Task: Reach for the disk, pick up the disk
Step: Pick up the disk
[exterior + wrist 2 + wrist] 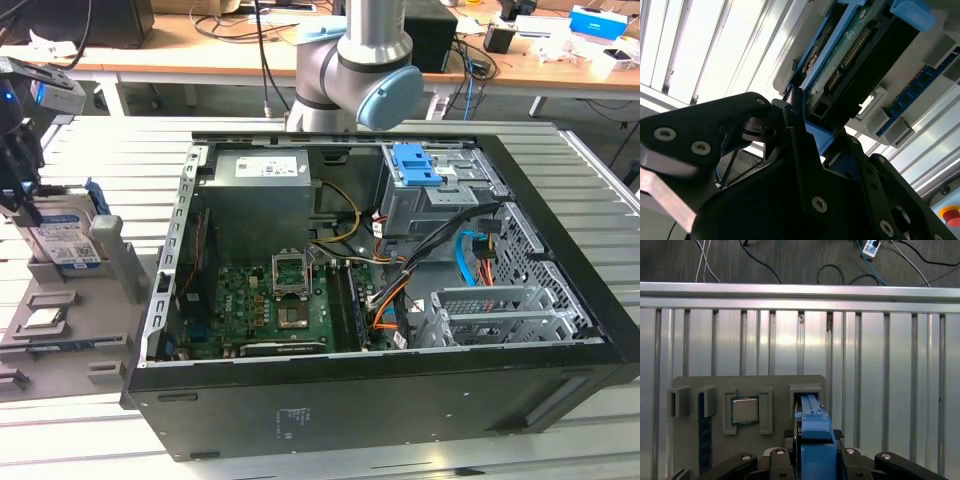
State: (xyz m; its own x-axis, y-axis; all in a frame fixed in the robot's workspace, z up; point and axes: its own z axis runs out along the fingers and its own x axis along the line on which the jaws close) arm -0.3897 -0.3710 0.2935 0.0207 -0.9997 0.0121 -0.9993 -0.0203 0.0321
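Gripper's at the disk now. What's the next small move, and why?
Likely a short straight lift, if the grip is sure: the gripper straddles the disk, which stands on edge in a slot of the grey holder.

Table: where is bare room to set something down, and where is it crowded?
Bare slatted table lies in front of the computer case and, in the first wrist view, beyond the grey tray up to the rail. Crowded: the tray's slots around the disk, chip and gripper.
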